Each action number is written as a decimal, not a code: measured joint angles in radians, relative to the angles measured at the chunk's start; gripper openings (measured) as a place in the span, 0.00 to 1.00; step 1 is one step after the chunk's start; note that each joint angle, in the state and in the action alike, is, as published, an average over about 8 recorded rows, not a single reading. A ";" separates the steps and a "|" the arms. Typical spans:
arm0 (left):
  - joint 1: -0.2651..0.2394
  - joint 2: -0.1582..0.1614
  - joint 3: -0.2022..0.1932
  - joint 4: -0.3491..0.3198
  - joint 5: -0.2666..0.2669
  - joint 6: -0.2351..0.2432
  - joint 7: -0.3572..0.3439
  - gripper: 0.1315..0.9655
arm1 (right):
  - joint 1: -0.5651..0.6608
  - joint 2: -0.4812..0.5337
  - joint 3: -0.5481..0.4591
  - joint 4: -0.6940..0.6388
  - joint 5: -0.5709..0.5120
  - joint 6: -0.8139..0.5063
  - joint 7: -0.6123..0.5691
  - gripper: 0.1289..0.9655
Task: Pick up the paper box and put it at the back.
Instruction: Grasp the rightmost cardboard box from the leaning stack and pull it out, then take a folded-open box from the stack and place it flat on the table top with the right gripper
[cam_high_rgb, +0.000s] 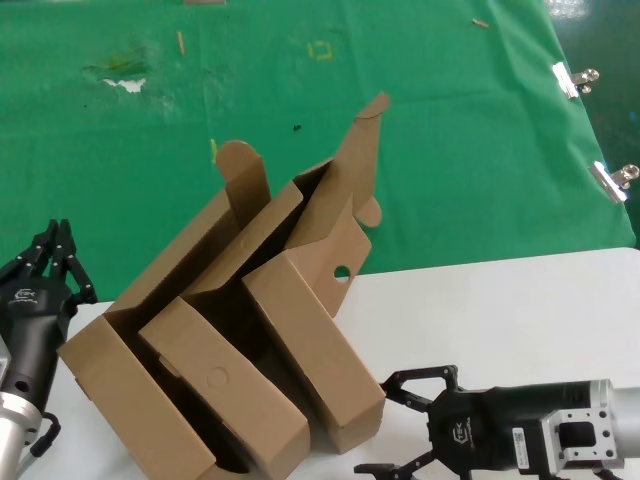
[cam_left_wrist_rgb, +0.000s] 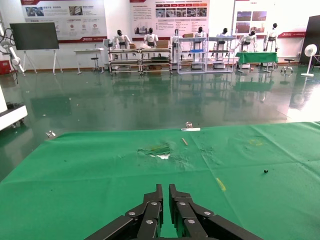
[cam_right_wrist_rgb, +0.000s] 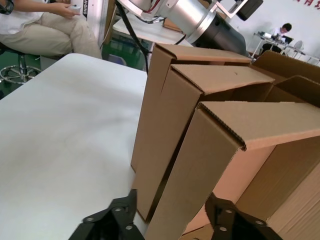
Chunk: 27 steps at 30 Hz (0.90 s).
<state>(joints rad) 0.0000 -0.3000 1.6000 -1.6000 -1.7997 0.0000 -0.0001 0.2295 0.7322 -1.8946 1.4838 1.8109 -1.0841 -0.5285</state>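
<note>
On the white tabletop (cam_high_rgb: 530, 300), at its edge with the green cloth (cam_high_rgb: 450, 150), we see the paper box (cam_high_rgb: 320, 340) standing beside two nested brown boxes (cam_high_rgb: 190, 390), its lid leaning out over the cloth. We see our right gripper (cam_high_rgb: 400, 425) held above the table just beside the box's near end, its fingers spread apart, touching nothing. Our left gripper (cam_high_rgb: 55, 250) waits beside the nested boxes, with fingers pressed together.
</note>
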 joint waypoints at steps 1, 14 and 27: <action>0.000 0.000 0.000 0.000 0.000 0.000 0.000 0.09 | 0.001 0.000 -0.002 -0.002 -0.001 0.001 0.000 0.51; 0.000 0.000 0.000 0.000 0.000 0.000 0.000 0.02 | -0.009 -0.007 -0.017 -0.010 -0.007 0.012 0.001 0.22; 0.000 0.000 0.000 0.000 0.000 0.000 0.000 0.01 | -0.045 0.003 0.029 0.023 0.022 0.057 0.018 0.06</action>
<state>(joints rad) 0.0000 -0.3000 1.6000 -1.6000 -1.7998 0.0000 -0.0003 0.1848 0.7350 -1.8656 1.5069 1.8333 -1.0270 -0.5104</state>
